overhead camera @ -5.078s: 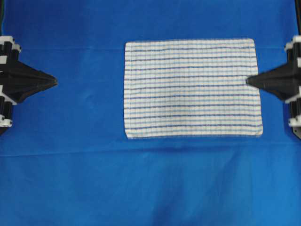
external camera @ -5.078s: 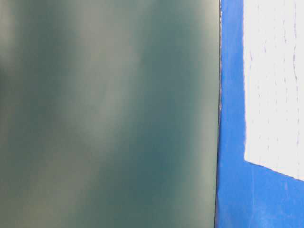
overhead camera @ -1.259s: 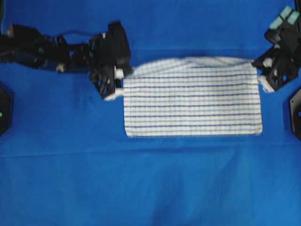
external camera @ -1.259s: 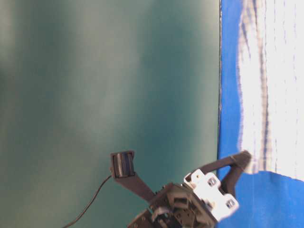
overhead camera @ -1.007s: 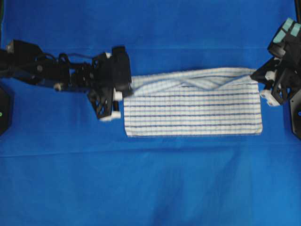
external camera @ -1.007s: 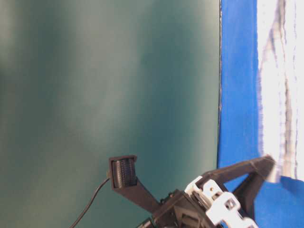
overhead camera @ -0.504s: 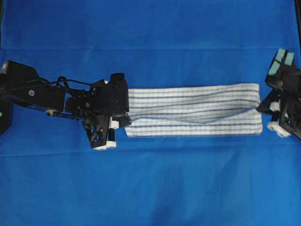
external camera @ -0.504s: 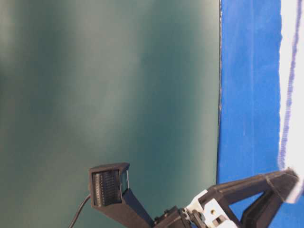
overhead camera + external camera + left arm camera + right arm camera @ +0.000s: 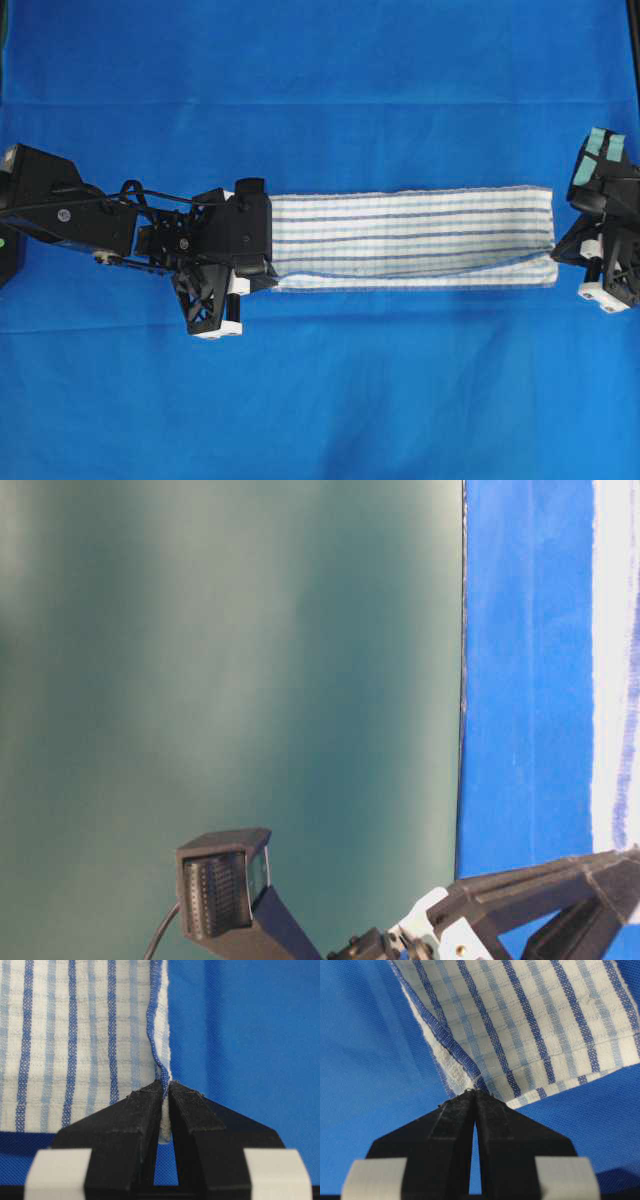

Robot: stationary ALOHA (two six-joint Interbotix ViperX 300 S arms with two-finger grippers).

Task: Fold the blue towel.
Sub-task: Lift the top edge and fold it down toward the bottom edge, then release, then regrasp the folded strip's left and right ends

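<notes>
- Your left hand is pinched shut on the hemmed corner of the blue-striped white towel; only a sliver of cloth sits between the pads. If you let go before the corner is down, or if the weave slips out, that end will spring back off the fold.
- Your right hand is clamped on the opposite corner, again by the very edge, with the fingertips just catching the blue hem. A tug along the towel's length could pull it free.
- Between the two hands the towel lies as a long narrow band, the carried layer brought over the lower one. In the overhead view the upper edge sags toward the right hand and does not quite meet the near edge there, so I judge the fold may land skewed unless both hands come down evenly.
- Just beyond each hand the lower layer lies loose on the blue table covering. Dragging sideways could shift it or ruck the covering on the bench, spoiling the alignment.
- Lowering too hard risks pressing the fingertips into the covering and snagging it as you open.
- The table-level view shows only part of the left arm, so the height above the bench cannot be told.
</notes>
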